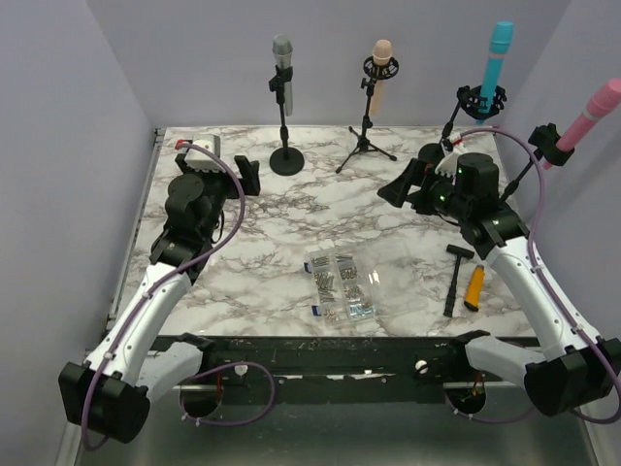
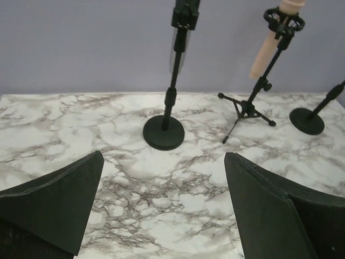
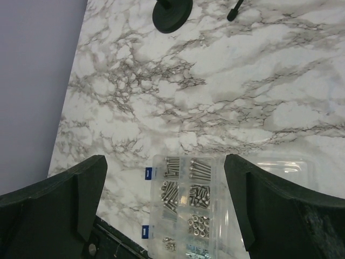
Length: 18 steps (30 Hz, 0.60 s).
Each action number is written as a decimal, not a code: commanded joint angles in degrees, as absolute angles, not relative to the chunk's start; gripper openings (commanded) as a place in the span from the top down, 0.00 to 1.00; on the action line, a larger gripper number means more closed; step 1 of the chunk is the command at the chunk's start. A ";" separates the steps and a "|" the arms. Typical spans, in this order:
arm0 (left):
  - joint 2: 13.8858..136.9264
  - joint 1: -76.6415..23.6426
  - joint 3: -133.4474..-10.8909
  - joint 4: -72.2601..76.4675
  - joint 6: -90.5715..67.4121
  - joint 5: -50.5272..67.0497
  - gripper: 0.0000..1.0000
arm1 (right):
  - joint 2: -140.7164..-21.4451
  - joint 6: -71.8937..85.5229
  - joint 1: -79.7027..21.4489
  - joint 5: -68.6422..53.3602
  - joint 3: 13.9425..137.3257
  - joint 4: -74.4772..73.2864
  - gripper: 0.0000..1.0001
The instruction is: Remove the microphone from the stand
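Several microphones stand in holders along the back of the marble table (image 1: pixel 281 218): a grey microphone (image 1: pixel 281 58) on a round-base stand (image 1: pixel 287 160), a beige microphone (image 1: pixel 380 60) on a tripod stand (image 1: pixel 365 146), a cyan microphone (image 1: pixel 498 50) and a pink microphone (image 1: pixel 589 115). My left gripper (image 1: pixel 223 167) is open at the back left. In its wrist view it faces the grey microphone (image 2: pixel 176 51) and its stand (image 2: pixel 163 132), well short of them, with only marble between its fingers (image 2: pixel 64 199). My right gripper (image 1: pixel 412 180) is open at mid right and holds nothing.
A clear box of screws (image 1: pixel 340 288) lies at the front middle and shows between the right fingers (image 3: pixel 188 205). A black tool (image 1: pixel 454 277) and an orange-handled tool (image 1: pixel 474 286) lie at the front right. A small white device (image 1: pixel 199 148) sits on my left wrist.
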<state>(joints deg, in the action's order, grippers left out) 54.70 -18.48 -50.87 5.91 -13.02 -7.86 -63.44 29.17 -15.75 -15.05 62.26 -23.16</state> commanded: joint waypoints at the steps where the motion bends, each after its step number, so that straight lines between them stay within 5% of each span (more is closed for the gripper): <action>1: 60.94 -17.99 -54.94 10.14 -13.52 6.37 0.01 | -65.19 30.15 -15.47 -22.64 60.81 -18.84 0.00; 18: 102.40 -12.63 -101.00 3.75 -17.01 13.54 0.01 | -65.14 26.74 -15.47 -20.81 62.58 -21.27 0.00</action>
<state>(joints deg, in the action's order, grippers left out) 95.18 -13.52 -90.78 7.09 -18.06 12.69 -67.68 28.34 -15.73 -22.33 60.23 -20.10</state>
